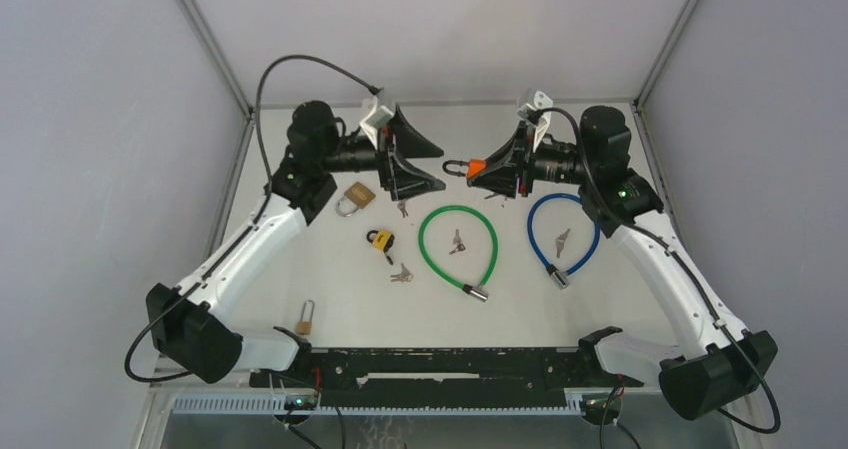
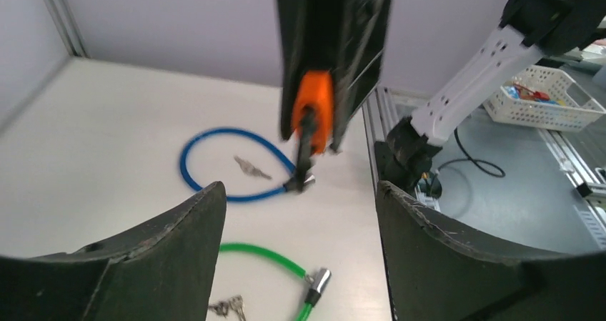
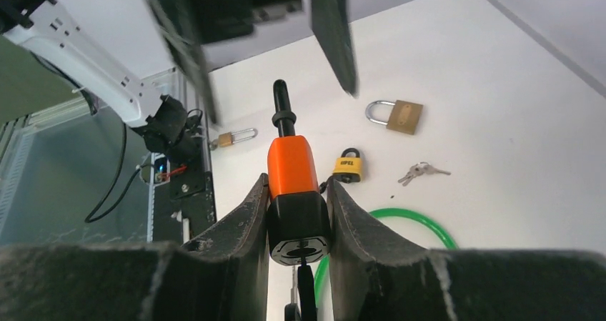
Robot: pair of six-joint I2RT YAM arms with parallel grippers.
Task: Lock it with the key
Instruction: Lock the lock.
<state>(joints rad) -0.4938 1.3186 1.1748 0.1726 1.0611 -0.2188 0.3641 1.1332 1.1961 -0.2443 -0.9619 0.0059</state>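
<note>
Grey walls (image 1: 100,119) close in a white table (image 1: 330,299) on three sides, and the spare locks lie scattered over its middle: a green cable lock (image 1: 458,244) and a blue cable lock (image 1: 563,234) side by side, a brass padlock (image 1: 353,198) toward the far left corner, a yellow padlock (image 1: 380,240) just nearer with loose keys (image 1: 401,274) beside it, and a small long-shackled padlock (image 1: 305,317) close to the near edge. The task's thing, the orange padlock (image 3: 291,167), is off the table altogether; the right gripper (image 3: 296,186) clamps its black base between narrow-set fingers (image 3: 236,235) above the far middle of the table, with the shackle (image 1: 455,166) pointing straight at the other arm. That hold looks deliberate: gripped low, the body is steady and the shackle end is free to be worked. Something dark hangs below the base face, but whether it is the key cannot be told. The left gripper (image 1: 441,168) faces the lock just beside the shackle tip, jaws spread wide and holding nothing; it seems placed to close on the shackle and press it home, or to take hold for a turn of the key — which of the two the views do not settle.
</note>
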